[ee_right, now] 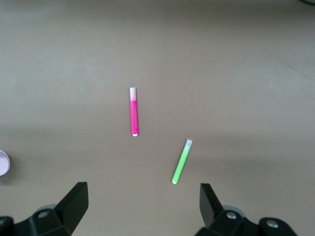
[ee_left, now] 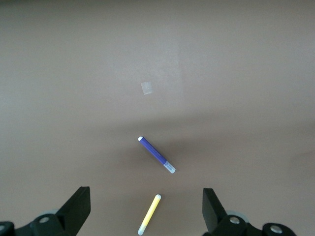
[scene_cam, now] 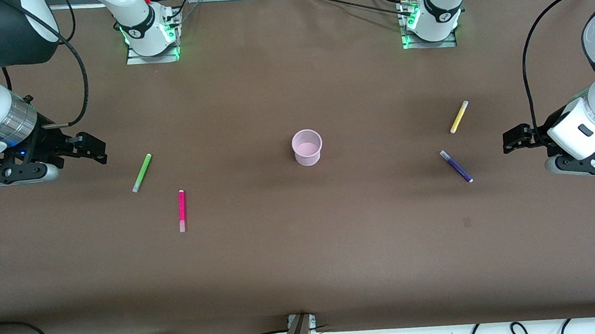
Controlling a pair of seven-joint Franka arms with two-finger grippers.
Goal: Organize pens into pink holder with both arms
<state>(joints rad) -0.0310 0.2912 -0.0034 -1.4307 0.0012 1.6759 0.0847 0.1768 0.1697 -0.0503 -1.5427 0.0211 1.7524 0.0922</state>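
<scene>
- nothing sorted yet: the pink holder (scene_cam: pixel 307 147) stands empty at table centre.
- at its nine o'clock lie the green pen (scene_cam: pixel 142 172) and the pink pen (scene_cam: pixel 182 210); at three o'clock, the yellow pen (scene_cam: pixel 459 117) and the purple pen (scene_cam: pixel 456 166).
- the right gripper (scene_cam: pixel 98 148) hangs released near the green pen; the left gripper (scene_cam: pixel 508 141), also spread wide, hangs near the purple one.
- all four pens are left to do.

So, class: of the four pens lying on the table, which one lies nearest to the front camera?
The hot pink pen. It lies lowest in the front view, below the green pen, the purple pen and the yellow pen.
</scene>
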